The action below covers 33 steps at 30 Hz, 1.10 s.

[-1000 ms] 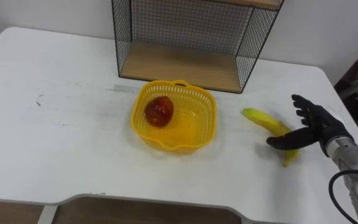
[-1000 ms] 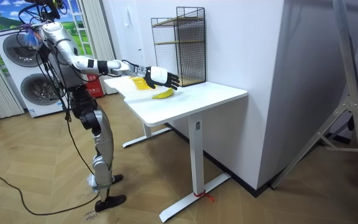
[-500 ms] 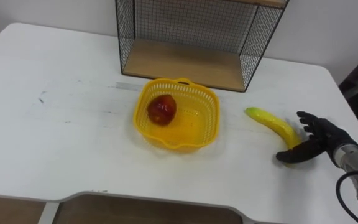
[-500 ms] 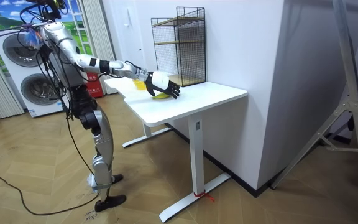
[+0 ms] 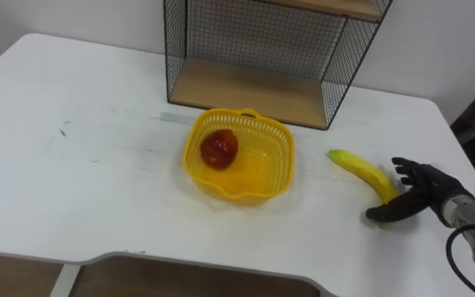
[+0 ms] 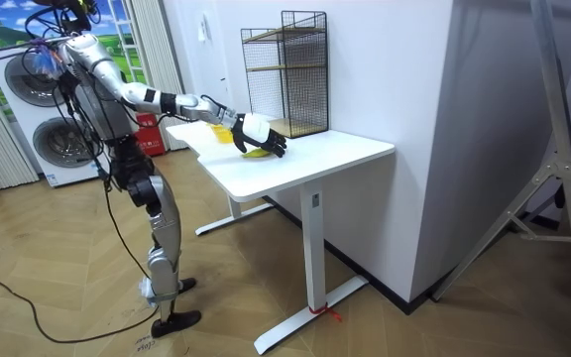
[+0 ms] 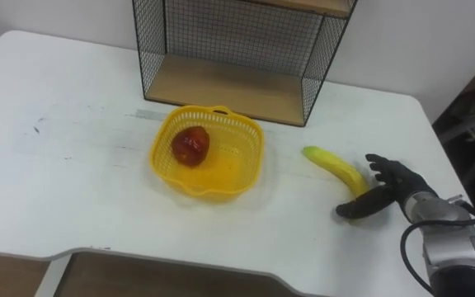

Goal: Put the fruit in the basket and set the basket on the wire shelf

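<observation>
Resting the right hand (image 5: 423, 195), fingers spread and gripping nothing yet, at the near end of the banana (image 5: 359, 168) by the worktop's (image 5: 81, 181) right edge, likely needing thumb and fingers wrapping it firmly before carrying it to the mid-worktop basket (image 5: 237, 189) holding the apple (image 5: 219, 148).

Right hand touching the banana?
Touching. In the left eye view the right hand overlaps the banana's near end, with the thumb across it and no gap visible.
</observation>
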### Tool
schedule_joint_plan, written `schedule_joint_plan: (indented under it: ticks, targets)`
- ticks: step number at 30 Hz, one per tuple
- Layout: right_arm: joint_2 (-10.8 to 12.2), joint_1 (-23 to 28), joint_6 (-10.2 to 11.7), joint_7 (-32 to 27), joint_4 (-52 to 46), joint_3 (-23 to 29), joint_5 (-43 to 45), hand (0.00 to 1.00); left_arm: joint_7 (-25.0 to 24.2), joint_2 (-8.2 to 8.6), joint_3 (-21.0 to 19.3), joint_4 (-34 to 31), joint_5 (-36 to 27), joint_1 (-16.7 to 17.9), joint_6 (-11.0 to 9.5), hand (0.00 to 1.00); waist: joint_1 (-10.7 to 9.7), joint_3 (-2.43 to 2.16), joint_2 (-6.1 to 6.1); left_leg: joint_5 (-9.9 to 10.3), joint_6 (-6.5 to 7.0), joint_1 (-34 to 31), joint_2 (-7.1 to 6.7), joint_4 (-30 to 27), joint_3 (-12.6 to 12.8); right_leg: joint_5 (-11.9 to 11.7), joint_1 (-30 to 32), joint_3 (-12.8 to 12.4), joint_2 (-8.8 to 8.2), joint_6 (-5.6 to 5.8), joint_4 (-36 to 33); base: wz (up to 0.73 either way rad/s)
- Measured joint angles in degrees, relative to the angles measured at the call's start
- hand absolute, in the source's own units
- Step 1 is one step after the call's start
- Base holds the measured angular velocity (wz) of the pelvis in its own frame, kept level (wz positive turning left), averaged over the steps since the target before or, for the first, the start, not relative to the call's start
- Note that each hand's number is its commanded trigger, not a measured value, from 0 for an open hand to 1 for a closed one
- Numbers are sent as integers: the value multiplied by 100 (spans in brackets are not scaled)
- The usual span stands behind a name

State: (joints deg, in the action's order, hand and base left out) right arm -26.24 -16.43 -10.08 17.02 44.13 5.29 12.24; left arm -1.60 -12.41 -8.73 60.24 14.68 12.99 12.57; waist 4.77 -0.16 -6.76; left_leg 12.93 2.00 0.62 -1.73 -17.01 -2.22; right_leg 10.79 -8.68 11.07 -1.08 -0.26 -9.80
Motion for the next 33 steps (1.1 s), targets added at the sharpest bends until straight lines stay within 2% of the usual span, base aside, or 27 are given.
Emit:
schedule_joint_plan:
  ticks: [12, 13, 14, 15, 23, 33]
  targets:
    - [1, -61, -30, -243, 278, -9, 66, 0, 96, 0, 0, 251, -1, -108, 24, 0, 202, 22, -17, -6, -5, 5, -16, -63, -30, 6, -25, 51, -6, -8, 23, 2]
    - [1, -61, -36, -264, 267, -9, 66, 7, 95, 1, 0, 281, -1, -111, 30, 0, 201, 24, -17, -7, -4, 3, -16, -63, -30, 9, -22, 48, -7, -9, 26, 0]
    - [1, -62, -45, -271, 255, -9, 68, 49, 94, 0, 0, 283, -1, -110, 38, 0, 205, 25, -18, -7, -4, 1, -17, -62, -30, 11, -17, 47, -8, -9, 25, 0]
    - [1, -79, -59, -274, 238, -9, 99, 99, 94, 0, -2, 284, -1, -112, 42, 0, 225, 25, -18, -11, -5, -6, -16, -57, -31, 17, 1, 33, -7, -11, 23, -3]
    - [-11, -375, -113, -554, 240, -12, 719, 100, -19, -4, 3, 286, 0, -232, -11, 0, 227, 52, 22, -27, -9, -34, -13, 2, 11, 21, 66, 13, -2, -17, 34, -1]
    - [-33, -552, -131, -524, 247, -180, 1130, 100, -31, -3, 3, 297, -21, -249, -43, 0, 257, 44, 9, -38, -27, -30, 7, 69, 19, 22, 98, 150, -12, -20, 4, 0]
